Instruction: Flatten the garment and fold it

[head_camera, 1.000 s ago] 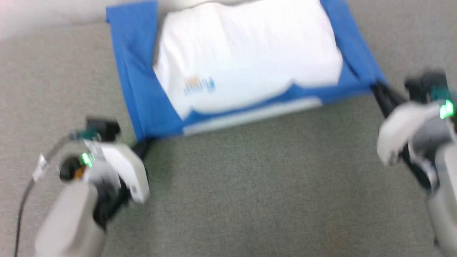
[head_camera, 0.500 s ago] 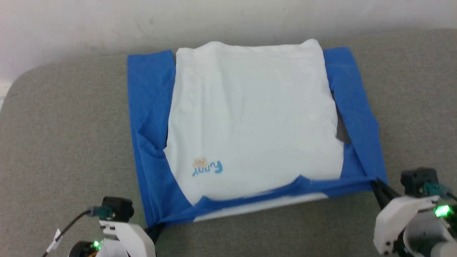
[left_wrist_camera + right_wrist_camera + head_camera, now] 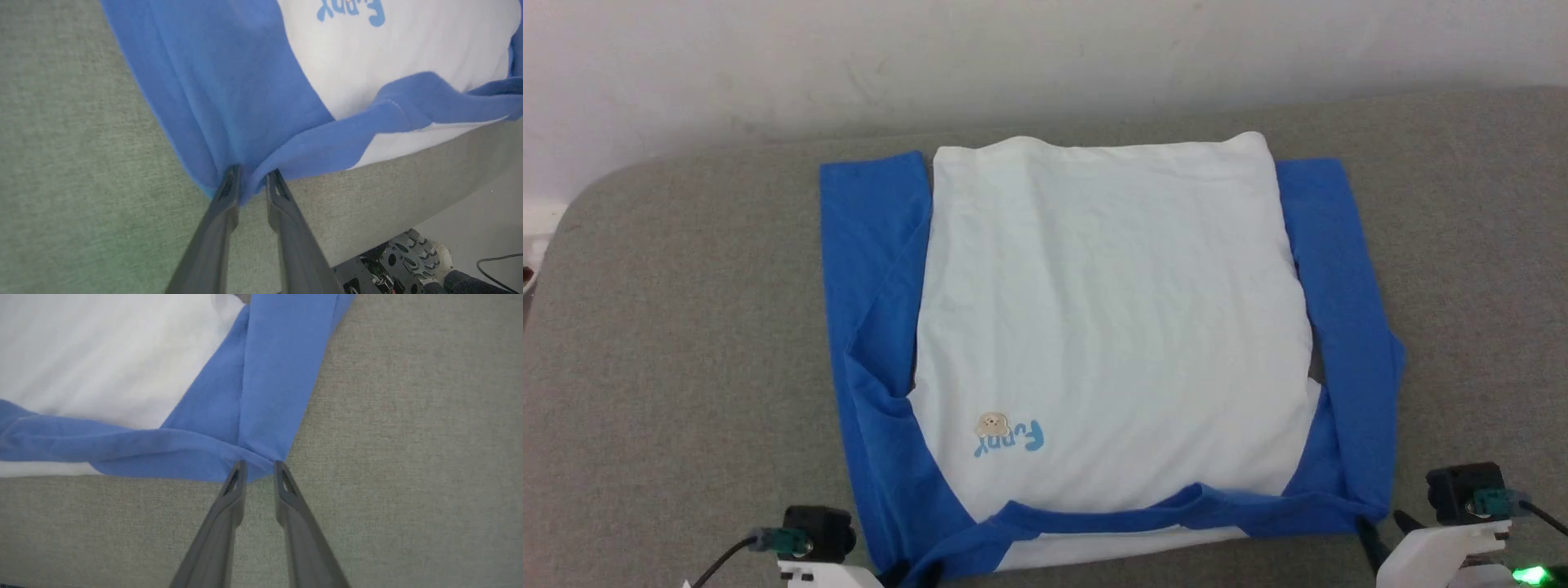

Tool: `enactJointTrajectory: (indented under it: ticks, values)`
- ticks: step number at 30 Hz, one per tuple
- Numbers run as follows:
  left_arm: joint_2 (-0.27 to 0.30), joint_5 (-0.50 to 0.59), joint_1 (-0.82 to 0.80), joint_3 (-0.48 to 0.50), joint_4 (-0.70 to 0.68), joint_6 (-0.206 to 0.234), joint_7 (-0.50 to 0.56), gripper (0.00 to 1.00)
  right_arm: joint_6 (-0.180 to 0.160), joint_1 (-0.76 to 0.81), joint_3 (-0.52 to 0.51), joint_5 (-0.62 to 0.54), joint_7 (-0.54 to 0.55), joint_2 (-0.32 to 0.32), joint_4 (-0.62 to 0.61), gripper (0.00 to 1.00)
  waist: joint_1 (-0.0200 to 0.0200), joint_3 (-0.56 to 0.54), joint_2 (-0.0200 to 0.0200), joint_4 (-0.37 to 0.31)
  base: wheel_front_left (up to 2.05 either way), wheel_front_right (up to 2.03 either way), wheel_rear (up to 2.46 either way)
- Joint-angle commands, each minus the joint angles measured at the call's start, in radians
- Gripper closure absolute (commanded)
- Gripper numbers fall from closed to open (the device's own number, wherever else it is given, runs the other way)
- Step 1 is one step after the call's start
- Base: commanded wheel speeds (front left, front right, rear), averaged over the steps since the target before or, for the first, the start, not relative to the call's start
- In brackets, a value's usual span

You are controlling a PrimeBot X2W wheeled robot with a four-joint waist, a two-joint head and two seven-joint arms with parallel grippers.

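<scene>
The garment [image 3: 1111,327] lies spread on the grey padded surface [image 3: 686,343]. Its white body faces up, with a small blue print [image 3: 1009,437] near me. The blue sleeves [image 3: 870,269] run folded along both sides. My left gripper [image 3: 253,179] is opening at the near left blue corner [image 3: 245,163], which bunches between the fingers. My right gripper [image 3: 259,467] is opening at the near right blue corner [image 3: 261,453]. In the head view the left gripper [image 3: 894,573] and right gripper [image 3: 1368,535] sit at the bottom edge, mostly cut off.
A white wall [image 3: 1045,57] rises behind the grey surface. The surface's rounded left corner [image 3: 572,204] and its near edge [image 3: 408,212] mark the limits. Below that edge, the robot's base [image 3: 392,265] and a cable on the floor show.
The head camera has moved, so the whole picture shifted down. The garment still lies spread on the surface. Both grippers are letting go of the near corners.
</scene>
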Motion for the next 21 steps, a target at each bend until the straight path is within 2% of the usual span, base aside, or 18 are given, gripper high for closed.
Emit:
enactJointTrajectory:
  ticks: [1, 7, 10, 15, 21]
  values:
    - [-0.016, -0.015, 0.027, -0.003, 0.019, 0.004, -0.014, 0.00, -0.009, 0.022, -0.002, 0.009, 0.007, -0.002, 0.005, 0.00, 0.0000, -0.016, 0.0000, 0.005, 0.00, 0.00, 0.00]
    - [-0.059, -0.062, 0.045, 0.018, -0.007, -0.007, -0.069, 0.00, -0.009, 0.084, -0.035, 0.037, 0.053, 0.010, -0.038, 0.00, 0.0000, -0.061, 0.0000, 0.021, 0.00, 0.00, 0.00]
    - [-0.068, -0.063, 0.040, 0.045, -0.046, -0.005, -0.121, 0.00, -0.009, 0.103, -0.065, 0.051, 0.040, 0.023, -0.091, 0.00, 0.0000, -0.075, 0.0000, 0.027, 0.00, 0.00, 0.00]
    - [-0.074, -0.007, -0.033, 0.108, -0.049, 0.001, -0.276, 0.00, -0.009, 0.072, -0.101, 0.077, -0.128, 0.038, -0.145, 0.00, 0.0000, -0.080, 0.0000, 0.029, 0.00, 0.00, 0.00]
    - [-0.091, 0.109, -0.210, 0.140, 0.062, 0.037, -0.457, 0.00, -0.009, -0.011, -0.089, 0.082, -0.353, 0.045, -0.127, 0.00, 0.0000, -0.036, 0.0000, 0.018, 0.00, 0.00, 0.00]
